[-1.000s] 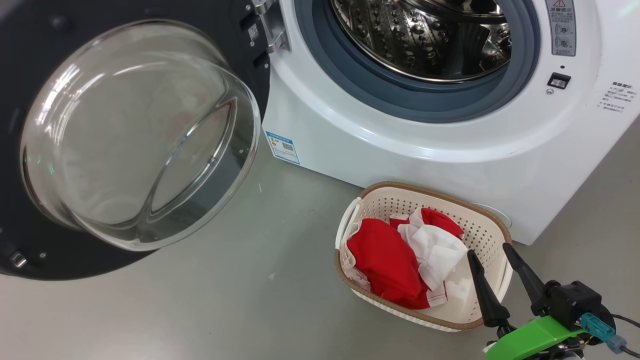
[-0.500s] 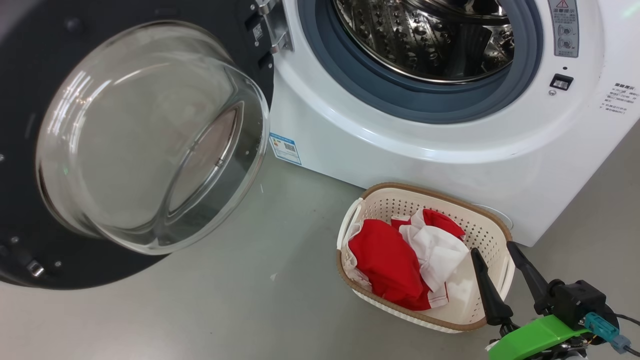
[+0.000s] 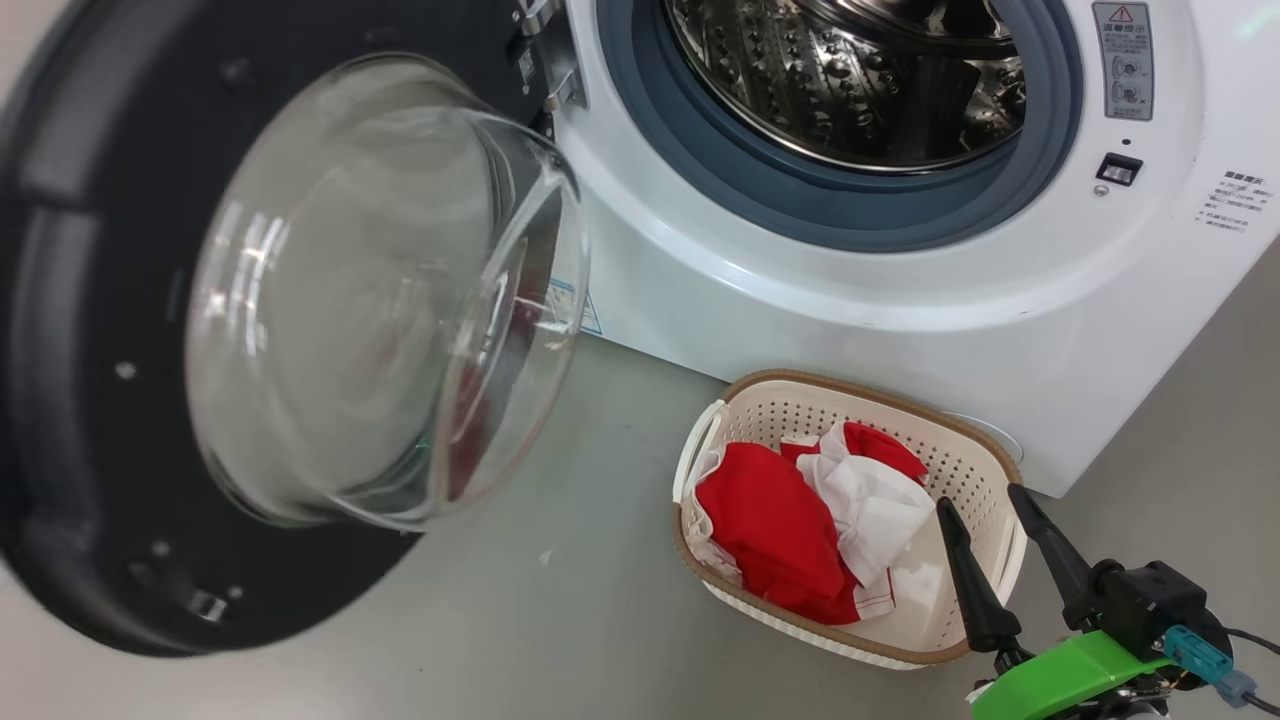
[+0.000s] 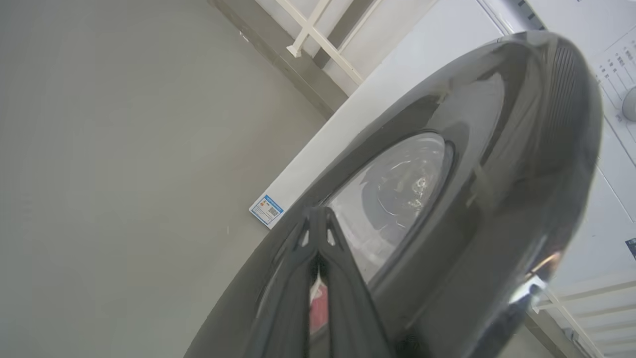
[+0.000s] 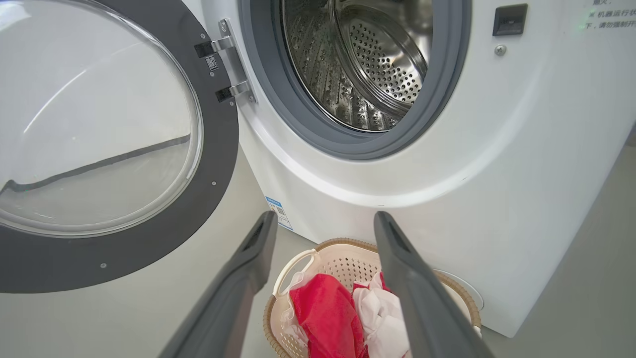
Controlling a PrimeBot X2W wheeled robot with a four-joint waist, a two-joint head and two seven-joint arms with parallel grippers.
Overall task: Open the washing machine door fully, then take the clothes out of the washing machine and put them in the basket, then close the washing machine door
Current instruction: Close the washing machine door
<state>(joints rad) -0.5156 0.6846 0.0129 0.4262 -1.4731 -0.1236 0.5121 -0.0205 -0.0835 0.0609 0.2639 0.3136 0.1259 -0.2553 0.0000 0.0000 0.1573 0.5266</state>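
Grey floor (image 3: 560,620) runs under your big white front-loading washing machine (image 3: 800,300). Its round door (image 3: 90,450), glossy black rim around a bulging glass bowl, stands swung out on the machine's hinge side. Your left tool (image 4: 317,214) is clenched shut at the door's outer face (contact unclear). Bright red-and-white clothes (image 3: 780,520) lie in the cream perforated brown-rimmed basket (image 3: 960,450) just in front of the machine; your right tool (image 3: 979,497) hangs released by the basket, fingers spread.
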